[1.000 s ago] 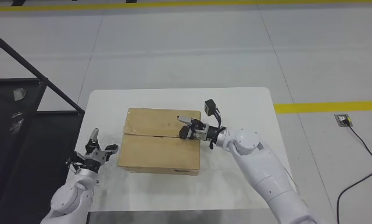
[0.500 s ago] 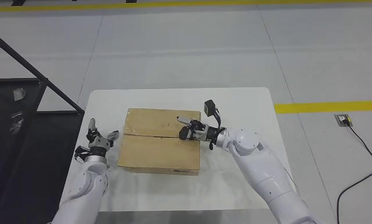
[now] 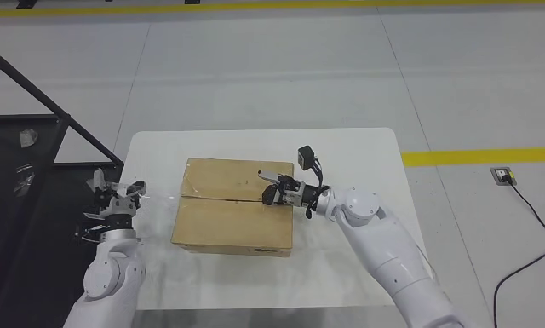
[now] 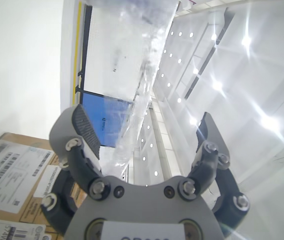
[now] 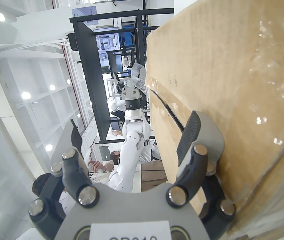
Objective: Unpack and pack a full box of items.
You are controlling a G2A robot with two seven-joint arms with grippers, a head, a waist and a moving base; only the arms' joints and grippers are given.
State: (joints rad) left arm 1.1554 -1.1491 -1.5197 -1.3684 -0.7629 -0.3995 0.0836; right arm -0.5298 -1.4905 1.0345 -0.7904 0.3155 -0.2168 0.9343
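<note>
Cardboard box (image 3: pixel 234 213) sits closed at the centre of the white table (image 3: pixel 358 149), with the flap seam (image 3: pixel 223 198) running across its top. Right gripper (image 3: pixel 271 185) is over the right end of the box at the seam, jaws spread wide and gripping nothing. One finger (image 5: pixel 185 138) lies close along the box top; contact cannot be determined. Left gripper (image 3: pixel 115 193) is at the table's left edge, apart from the box, jaws wide apart. A strip of clear tape (image 4: pixel 142 81) runs through the gap between them, unclamped.
</note>
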